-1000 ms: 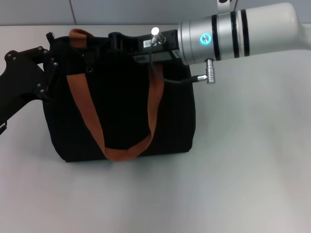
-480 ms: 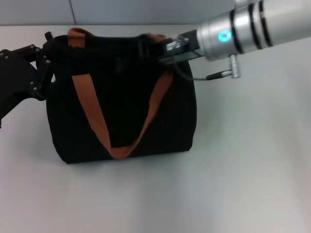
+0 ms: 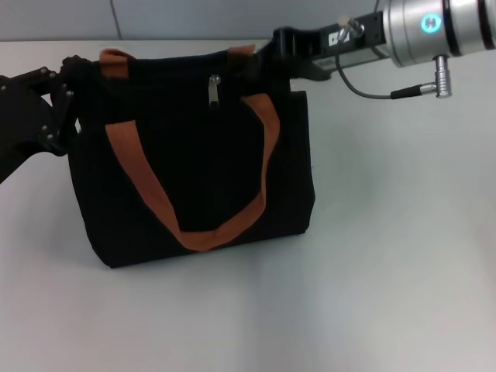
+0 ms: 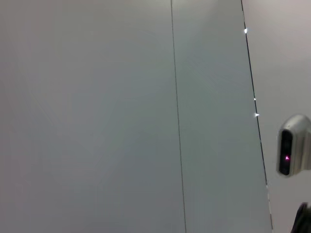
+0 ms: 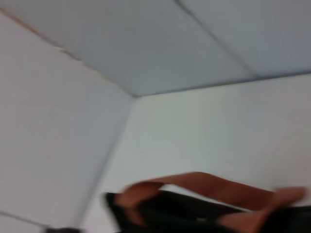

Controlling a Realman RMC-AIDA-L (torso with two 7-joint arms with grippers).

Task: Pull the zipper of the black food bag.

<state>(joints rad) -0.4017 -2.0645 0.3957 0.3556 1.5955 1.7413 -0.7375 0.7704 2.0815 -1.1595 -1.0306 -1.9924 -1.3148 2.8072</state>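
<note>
Left gripper [image 3: 66, 116] at the bag's [image 3: 194, 178] upper left corner, pressed against the fabric there; looks like a bracing hold. Jaws hidden behind the bag edge, cannot tell open or clamped. Left wrist view useless: only wall panels and a small grey device [image 4: 291, 151].

Bag upright on the tabletop [image 3: 372, 271], mid-left of the head view. Front strap [image 3: 194, 232] hangs in a loose U down the front face; rear strap ends [image 3: 116, 56] peek above the top edge. Zipper [image 3: 214, 89] visible as a silver tab hanging just below the top edge, between the two front strap legs, touching neither.

Right gripper [image 3: 291, 54] at the top right corner of the bag, black body against the rim. Jaws buried in black on black, shut, cannot tell if holding. Well apart from the tab, so probably not on it. Right wrist view shows only an orange strap [image 5: 204, 187] and the bag top, no fingers.

Judgement on the step: tab needs a pinch on the metal itself, then a pull straight along the track, parallel to the top edge. Keep the left side anchored so the bag resists instead of sliding or tipping. Low, level pull; lifting would drag the whole bag up.

In the way: right leg of the front strap sits between right gripper and tab, easy to snag. Cable [image 3: 372, 94] dangling off the right wrist could brush the rim.
</note>
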